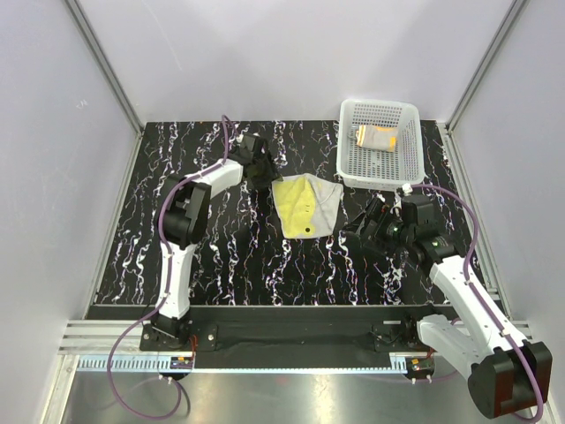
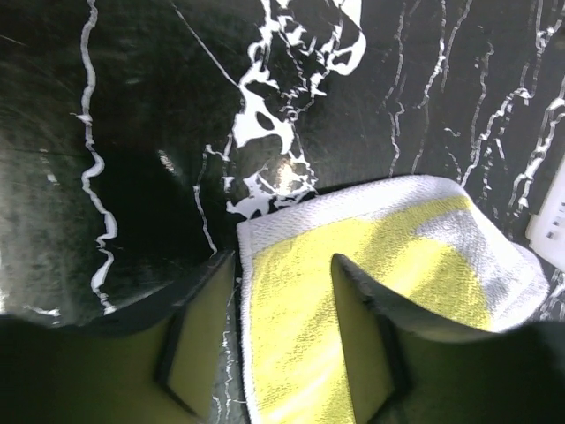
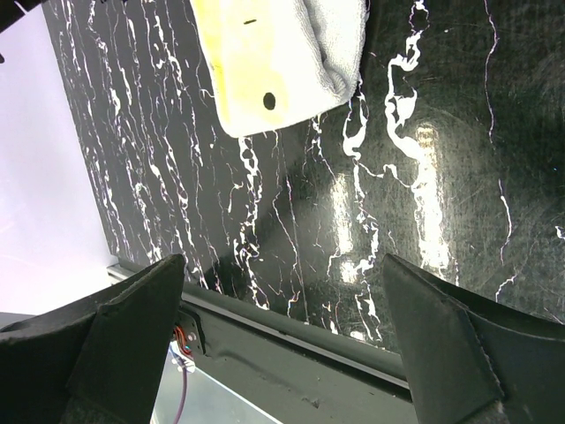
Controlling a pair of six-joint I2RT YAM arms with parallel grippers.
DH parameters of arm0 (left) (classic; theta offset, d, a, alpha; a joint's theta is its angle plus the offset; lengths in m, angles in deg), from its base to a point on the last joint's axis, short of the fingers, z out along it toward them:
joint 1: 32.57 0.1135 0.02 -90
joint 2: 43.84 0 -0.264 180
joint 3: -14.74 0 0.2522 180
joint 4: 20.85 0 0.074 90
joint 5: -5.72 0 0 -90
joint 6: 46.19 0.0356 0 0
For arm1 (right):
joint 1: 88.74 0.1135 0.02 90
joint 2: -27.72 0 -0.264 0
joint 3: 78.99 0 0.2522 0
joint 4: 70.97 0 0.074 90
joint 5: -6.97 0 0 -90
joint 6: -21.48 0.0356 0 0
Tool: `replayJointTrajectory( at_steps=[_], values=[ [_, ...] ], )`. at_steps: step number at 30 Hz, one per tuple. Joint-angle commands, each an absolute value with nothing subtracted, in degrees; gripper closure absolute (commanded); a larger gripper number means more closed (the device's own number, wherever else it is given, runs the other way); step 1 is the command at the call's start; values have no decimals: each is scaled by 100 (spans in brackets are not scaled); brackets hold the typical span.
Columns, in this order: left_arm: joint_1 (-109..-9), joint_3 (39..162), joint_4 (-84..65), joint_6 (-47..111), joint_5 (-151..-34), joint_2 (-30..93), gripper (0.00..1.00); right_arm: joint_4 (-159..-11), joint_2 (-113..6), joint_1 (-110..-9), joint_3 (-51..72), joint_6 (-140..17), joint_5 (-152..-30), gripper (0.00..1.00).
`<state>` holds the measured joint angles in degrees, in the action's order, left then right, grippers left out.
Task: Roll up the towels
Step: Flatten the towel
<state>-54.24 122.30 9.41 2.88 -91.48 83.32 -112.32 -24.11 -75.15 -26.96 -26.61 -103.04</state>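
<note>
Lying mid-frame in the top view, the yellow towel (image 1: 305,205) looks soft, light and limp, so its hemmed upper-left corner, which the partly open left gripper (image 2: 282,265) straddles, seems the best hold, while the right gripper (image 3: 282,265) gapes wide at lower right.

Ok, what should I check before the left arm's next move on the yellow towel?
1. Left fingers straddle the corner edge of the yellow cloth towel: ok.
2. Left fingers shut on it: not ok, gap visible.
3. Towel flat on the black marbled table: not ok, one side folded over.
4. Right fingers open, clear of towel: ok.
5. Orange patterned towel inside white perforated plastic basket: ok; rolled: cannot tell.
</note>
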Motion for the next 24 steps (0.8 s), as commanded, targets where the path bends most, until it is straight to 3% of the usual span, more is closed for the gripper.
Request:
replayJointTrajectory(
  at_steps=[1,4,6,7,11,19,24],
  values=[
    [-5410,12105,672,241,-9473,8378,54,-11065,-2414,-7467,-2427,-2678,-10272,0],
    [-5419,12202,654,224,-9544,8501,61,-11083,-2405,-7459,-2453,-2651,-10245,0],
    [-5419,12237,636,224,-9553,8519,72,-11118,-2361,-7467,-2462,-2642,-10236,0],
    [-5419,12228,628,215,-9553,8510,84,-11136,-2326,-7459,-2471,-2634,-10210,0],
    [-5393,12281,758,346,-9430,8352,100,-11197,-2308,-7459,-2471,-2642,-10201,0],
    [-5322,12465,1418,1206,-9035,6773,100,-11443,-2036,-7467,-2357,-2713,-10201,0],
    [-5383,13378,2235,1770,-8727,5796,100,-11751,-1860,-7459,-2014,-2765,-10184,0]
  ],
)
